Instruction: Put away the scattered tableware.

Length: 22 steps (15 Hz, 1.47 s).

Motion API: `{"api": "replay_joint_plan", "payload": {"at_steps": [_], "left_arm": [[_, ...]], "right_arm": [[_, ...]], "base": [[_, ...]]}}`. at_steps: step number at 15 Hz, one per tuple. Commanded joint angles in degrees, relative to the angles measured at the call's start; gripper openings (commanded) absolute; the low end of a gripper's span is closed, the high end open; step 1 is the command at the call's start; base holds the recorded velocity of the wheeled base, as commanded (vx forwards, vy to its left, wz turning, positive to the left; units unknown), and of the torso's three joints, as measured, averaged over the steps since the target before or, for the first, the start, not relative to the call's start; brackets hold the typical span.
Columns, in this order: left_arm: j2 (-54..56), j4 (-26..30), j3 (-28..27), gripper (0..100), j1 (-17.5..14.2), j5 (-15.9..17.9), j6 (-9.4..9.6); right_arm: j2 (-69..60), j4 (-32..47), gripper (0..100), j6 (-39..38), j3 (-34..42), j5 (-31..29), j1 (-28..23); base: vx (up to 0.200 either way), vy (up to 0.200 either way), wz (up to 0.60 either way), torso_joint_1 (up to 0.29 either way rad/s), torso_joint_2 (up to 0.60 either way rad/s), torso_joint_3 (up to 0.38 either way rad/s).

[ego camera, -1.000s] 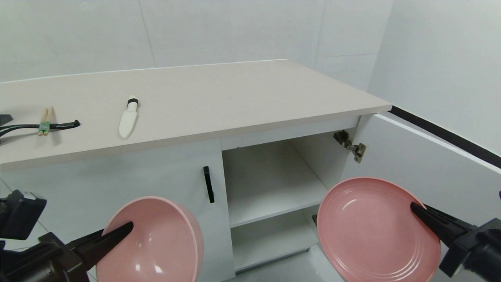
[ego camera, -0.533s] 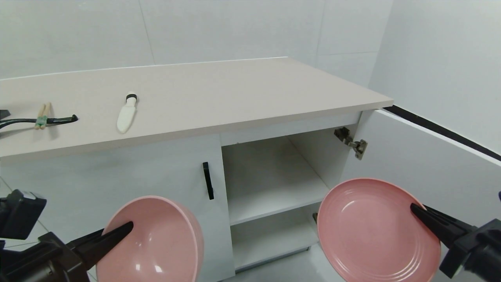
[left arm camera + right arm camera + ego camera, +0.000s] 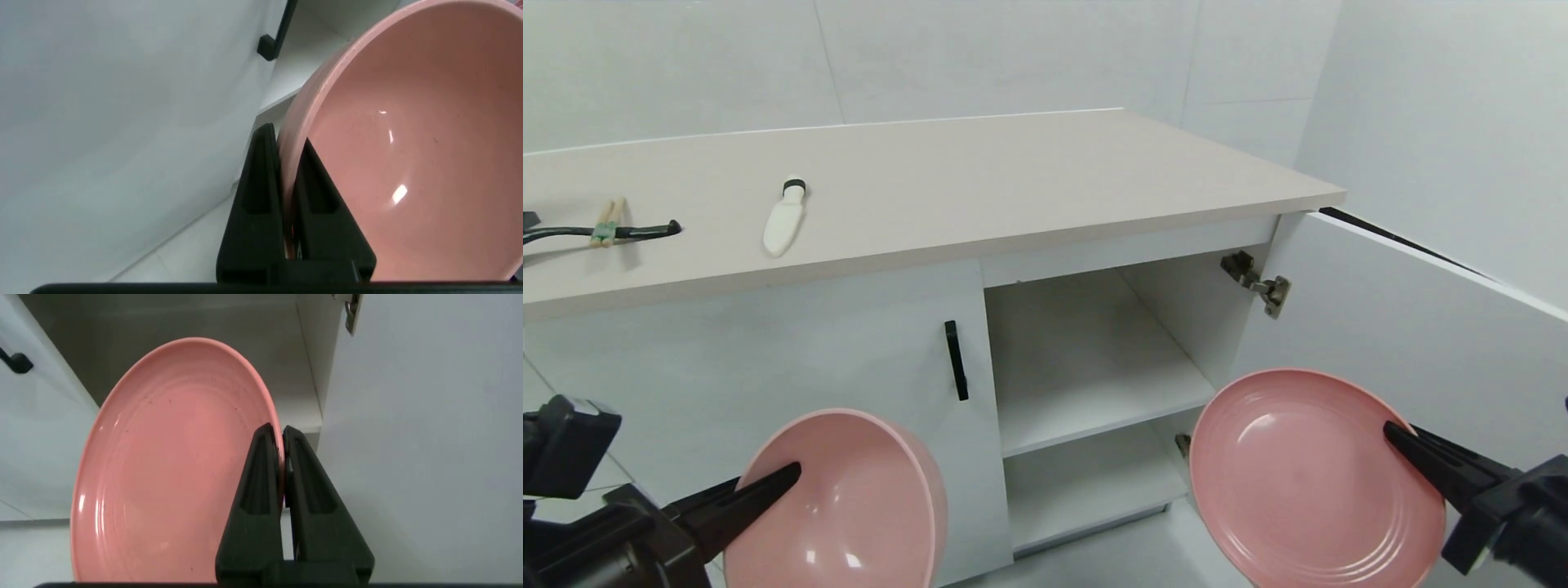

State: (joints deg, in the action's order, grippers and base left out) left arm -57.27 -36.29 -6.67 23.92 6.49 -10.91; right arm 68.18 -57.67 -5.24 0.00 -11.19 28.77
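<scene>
Whole head view shifts, so camera moves: tabletop and open cabinet sit higher in frame. Plate in right hand sits slightly further right.

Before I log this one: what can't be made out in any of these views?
Black-handled utensil on the countertop: the head view's left edge cuts off its far end.
Lower shelf: its back part is hidden beneath the upper shelf in the head view.
Bowl: its lower part is cropped by the head view's bottom edge.
Closed left door: whatever lies behind it is hidden.
</scene>
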Motion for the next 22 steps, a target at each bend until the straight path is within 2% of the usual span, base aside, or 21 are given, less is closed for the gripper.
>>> {"api": "replay_joint_plan", "payload": {"at_steps": [1, 4, 13, 15, 16, 18, 20, 22], "left_arm": [[0.0, 0.0, 0.0, 0, 0.0, 0.0, 0.01], [-0.2, 0.1, 0.0, 0, 0.0, 0.0, 0.01], [-0.3, 0.3, 0.0, 0, 0.1, 0.0, 0.01], [-0.6, 0.3, 1.0, 0, 0.0, 0.0, 2.3], [-0.8, 0.1, 2.3, 0, 0.1, 0.0, 5.02], [-0.6, 0.0, 2.9, 0, 0.1, -0.1, 7.48], [-0.6, 0.2, 2.9, 0, 0.1, -0.1, 7.66], [-0.6, 0.1, 2.9, 0, 0.1, -0.1, 7.66]], "right_arm": [[0.2, 0.0, 0, 0.1, 0.0, 0.0, -0.1], [0.0, 0.0, 0, 0.0, 0.0, 0.0, 0.3], [0.0, 0.5, 0, 0.0, 0.0, -0.1, 0.4], [-0.1, 2.0, 0, 0.0, 0.0, 0.0, 0.5], [-0.1, 2.1, 0, 0.0, 0.0, 0.0, 1.2], [-0.2, 3.7, 0, 1.1, 0.0, 0.0, 1.7], [-1.7, 8.0, 0, 5.7, 0.0, 0.0, 1.9], [-6.9, 17.8, 0, 11.0, 0.0, 0.0, 4.3]], "base": [[0.0, 0.0, 0.0, -0.735, 0.07, -0.588], [0.0, 0.0, 0.0, -0.624, 0.04, -0.52], [0.0, 0.0, 0.0, -0.034, 0.0, -0.04], [0.2, 0.0, 0.0, -0.005, 0.0, -0.002], [0.2, 0.0, 0.0, -0.012, 0.0, 0.007], [0.0, 0.0, 0.0, 0.0, 0.0, 0.0], [0.0, 0.0, 0.0, 0.0, 0.0, 0.0], [0.0, 0.0, 0.0, 0.0, 0.0, 0.0]]}}
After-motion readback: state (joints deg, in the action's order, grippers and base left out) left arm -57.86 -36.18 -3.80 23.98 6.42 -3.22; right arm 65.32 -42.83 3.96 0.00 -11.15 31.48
